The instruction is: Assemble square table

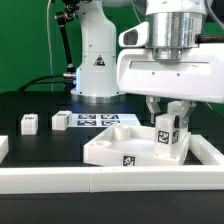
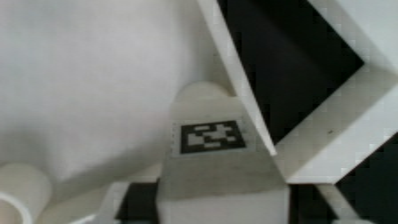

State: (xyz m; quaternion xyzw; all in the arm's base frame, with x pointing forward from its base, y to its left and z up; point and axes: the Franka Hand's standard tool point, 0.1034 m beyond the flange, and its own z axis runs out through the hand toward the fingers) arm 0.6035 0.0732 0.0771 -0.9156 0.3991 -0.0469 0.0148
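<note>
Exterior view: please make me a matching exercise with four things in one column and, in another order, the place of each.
Things:
1 tabletop
2 loose legs
3 marker board
4 border rail

Places:
a along the nearest edge of the scene
b flat in front of the robot base
c on the black table, at the exterior view's left
d just behind the rail, an upright leg at its corner

Pairs: 1-d, 2-c, 3-b, 4-a

Glossy white robot arm [image 1: 98, 45] of rounded shells.
Black triangular mark [image 1: 100, 62] on its base, black cables [image 1: 58, 40] beside it, grey ring [image 1: 170, 30] above the white boxy gripper [image 1: 166, 114].
</note>
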